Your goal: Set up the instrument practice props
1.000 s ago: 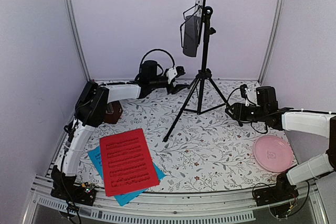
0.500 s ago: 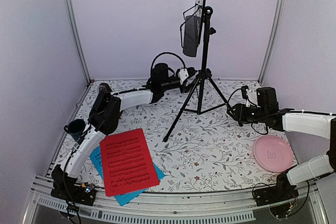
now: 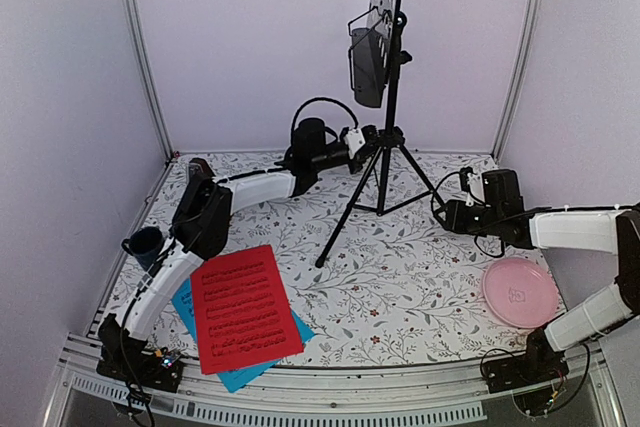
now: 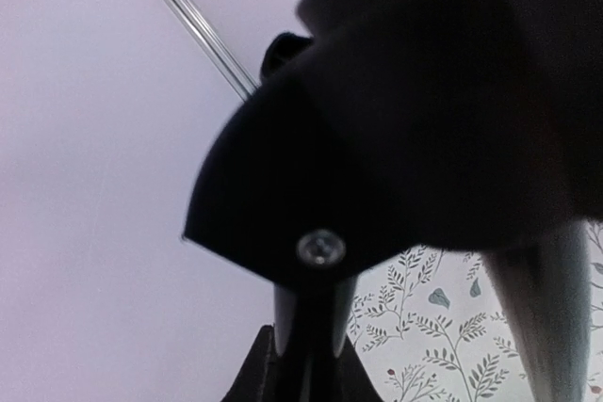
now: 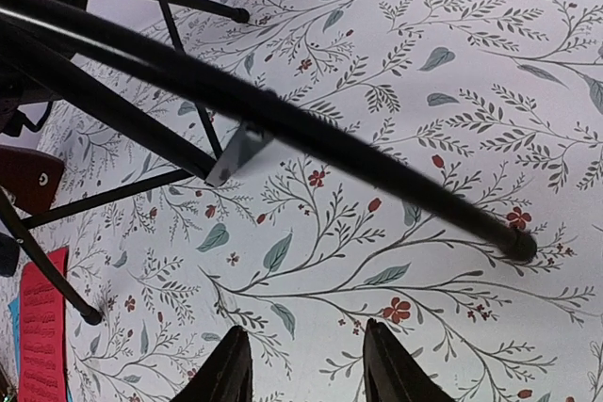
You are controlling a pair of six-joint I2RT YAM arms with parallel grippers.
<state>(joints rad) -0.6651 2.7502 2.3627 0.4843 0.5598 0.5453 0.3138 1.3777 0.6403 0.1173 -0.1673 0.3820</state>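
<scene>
The black music stand (image 3: pixel 385 97) is standing on its spread tripod legs at the back middle of the tabletop (image 3: pixel 420 277). The biggest prop is looking set, though its perforated desk is facing edge-on to the top camera and seemingly carrying nothing. The red sheet (image 3: pixel 243 309) is lying flat at the near left, overlapping the cyan sheet (image 3: pixel 184 299) beneath it. Both are sitting well apart from the stand, so I am judging the music as not yet loaded. The left hand (image 3: pixel 372 137) is reaching in at the stand's leg hub; whether it is clamping there I cannot tell. The right hand (image 5: pixel 303 369) is hovering near one tripod foot, fingers apart and empty. The small brown metronome (image 5: pixel 26 178) is showing only at the edge of the right wrist view, past the legs.
</scene>
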